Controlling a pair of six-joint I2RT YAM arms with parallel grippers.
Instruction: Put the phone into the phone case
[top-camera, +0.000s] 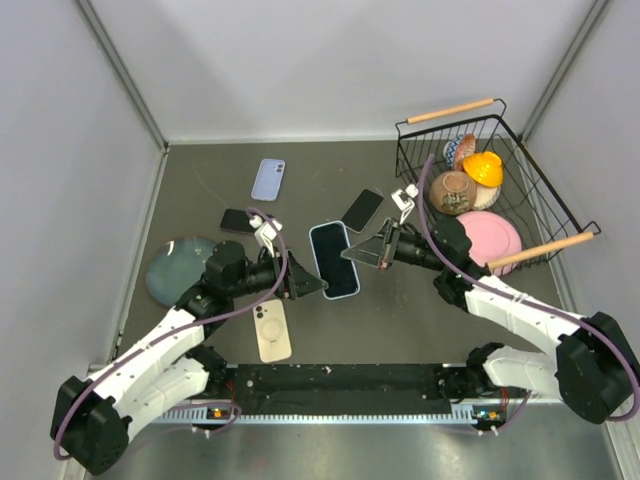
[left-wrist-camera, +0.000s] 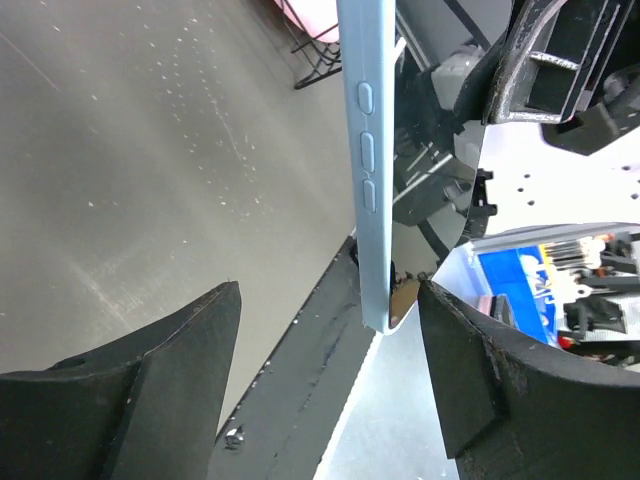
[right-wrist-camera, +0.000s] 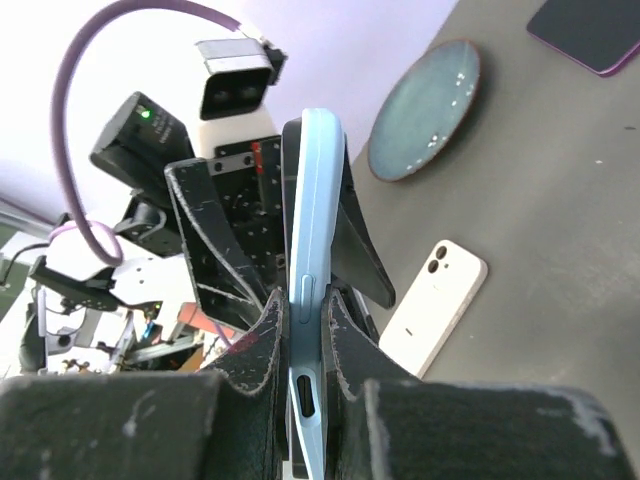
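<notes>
White phone (top-camera: 272, 330): flat on the surface (top-camera: 400, 310), lower centre of the top view.
Left tool (left-wrist-camera: 328, 290): fingers spread wide either side of the case edge, neither one touching!
Right tool (right-wrist-camera: 305, 300): pinched tight on the phone case (right-wrist-camera: 312, 200).
Phone case: light blue, mid-frame between both tools, dark phone (top-camera: 333, 258) seated inside, screen up.
Basket (top-camera: 540, 200): upper right.

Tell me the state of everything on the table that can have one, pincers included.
right pincer: shut on the blue phone case.
left pincer: open, fingers either side of the case, not touching.
blue phone case: held off the table, phone inside.
cream phone: flat on the table, back up.
lavender phone: flat, back up.
teal plate: flat, bare.
wire basket: upright, holding bowls and a pink plate.
</notes>
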